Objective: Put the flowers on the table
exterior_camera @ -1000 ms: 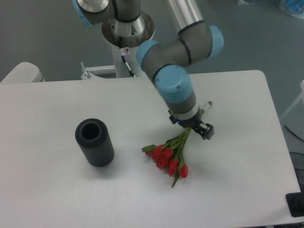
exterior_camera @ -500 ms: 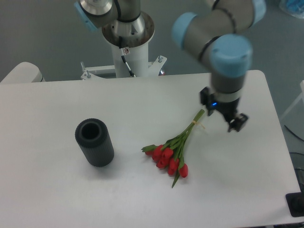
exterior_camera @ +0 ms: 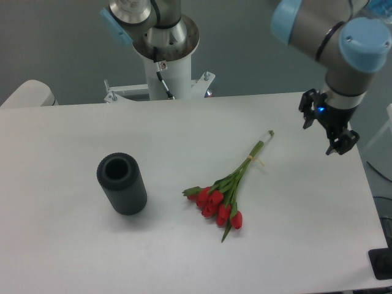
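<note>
I read the gripper (exterior_camera: 326, 125) as spread apart and holding nothing, hanging over the far right edge of the table (exterior_camera: 73, 245). The flowers (exterior_camera: 225, 192) lie flat on the tabletop, well apart from the gripper, down and to its left in the camera view. Stem ends point up toward the gripper's side; red buds fan out at the near end. A dark ribbed vase (exterior_camera: 121, 183) stands upright farther left, beyond the bunch.
</note>
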`<state>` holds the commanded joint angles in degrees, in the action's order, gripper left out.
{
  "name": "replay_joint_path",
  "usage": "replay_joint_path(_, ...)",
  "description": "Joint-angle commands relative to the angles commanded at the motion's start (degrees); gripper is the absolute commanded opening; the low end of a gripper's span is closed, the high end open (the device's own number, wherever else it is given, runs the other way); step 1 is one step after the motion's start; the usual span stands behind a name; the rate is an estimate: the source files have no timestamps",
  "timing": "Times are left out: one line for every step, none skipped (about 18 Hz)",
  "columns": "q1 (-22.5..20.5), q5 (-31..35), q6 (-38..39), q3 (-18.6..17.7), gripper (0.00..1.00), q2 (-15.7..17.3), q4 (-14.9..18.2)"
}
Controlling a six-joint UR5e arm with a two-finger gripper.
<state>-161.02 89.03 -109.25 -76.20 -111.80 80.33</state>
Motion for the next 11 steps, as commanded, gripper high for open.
replay_joint_path(0.00, 0.00, 0.00, -0.18, 0.91, 0.09, 0.00)
replay_joint_path(0.00, -0.09, 0.00, -0.18, 0.92, 0.17, 0.00)
replay_joint_path(0.00, -0.09, 0.00, -0.18, 0.93, 0.18, 0.00)
replay_joint_path(0.09, -0.09, 0.00, -0.26, 0.96, 0.26, 0.00)
replay_joint_path(0.17, -0.44, 0.00, -0.35, 0.98, 0.35, 0.00)
replay_joint_path(0.26, -0.79, 0.09, -0.53, 0.99, 0.44, 0.00)
replay_joint_path(0.35, -0.79, 0.09, -0.62, 0.99, 0.44, 0.00)
replay_joint_path(0.44, -0.79, 0.17, -0.70, 0.99, 0.44, 0.00)
replay_joint_path(0.44, -0.79, 0.18, -0.70, 0.99, 0.53, -0.09)
replay_joint_path(0.44, -0.88, 0.18, -0.70, 0.99, 0.53, -0.09)
replay_joint_path(0.53, -1.05, 0.44, -0.70, 0.99, 0.53, -0.09)
